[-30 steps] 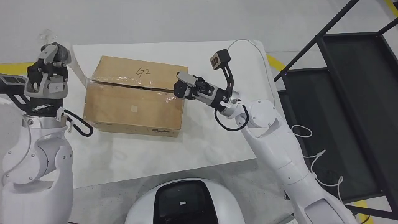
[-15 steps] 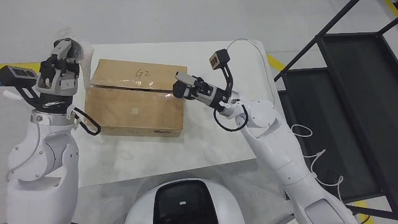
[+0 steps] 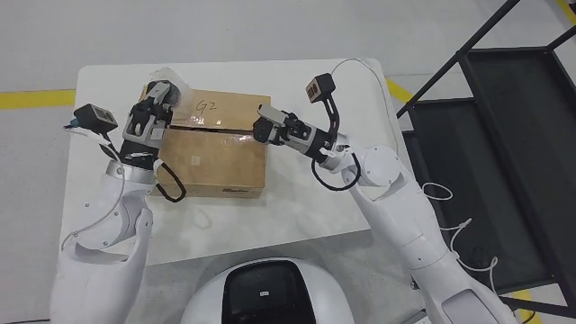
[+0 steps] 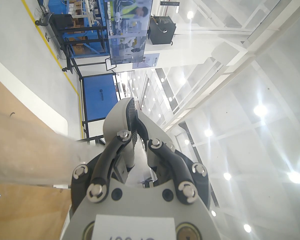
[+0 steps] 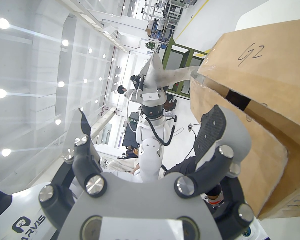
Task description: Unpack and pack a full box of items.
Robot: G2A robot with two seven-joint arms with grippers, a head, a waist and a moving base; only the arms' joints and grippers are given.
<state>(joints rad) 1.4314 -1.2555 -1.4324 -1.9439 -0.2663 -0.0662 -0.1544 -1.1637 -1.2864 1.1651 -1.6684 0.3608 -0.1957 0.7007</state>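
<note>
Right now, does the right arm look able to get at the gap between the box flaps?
Probably yes: the right gripper is open at the end of the box, one finger beside the flap gap, nothing between them. The left gripper holds the tape strip at the far end.

Floor [image 3: 270, 9]: pale grey, crossed by a yellow line [image 3: 36, 99].
Rack [image 3: 522, 144]: black metal, beside the white worktop [image 3: 297, 207].
Ceiling [image 4: 240, 28]: white beams, bright lamps [image 4: 259, 111].

One cardboard box [image 3: 211, 157], one table [image 3: 297, 85], and apparently one tape strip [image 5: 177, 73].
</note>
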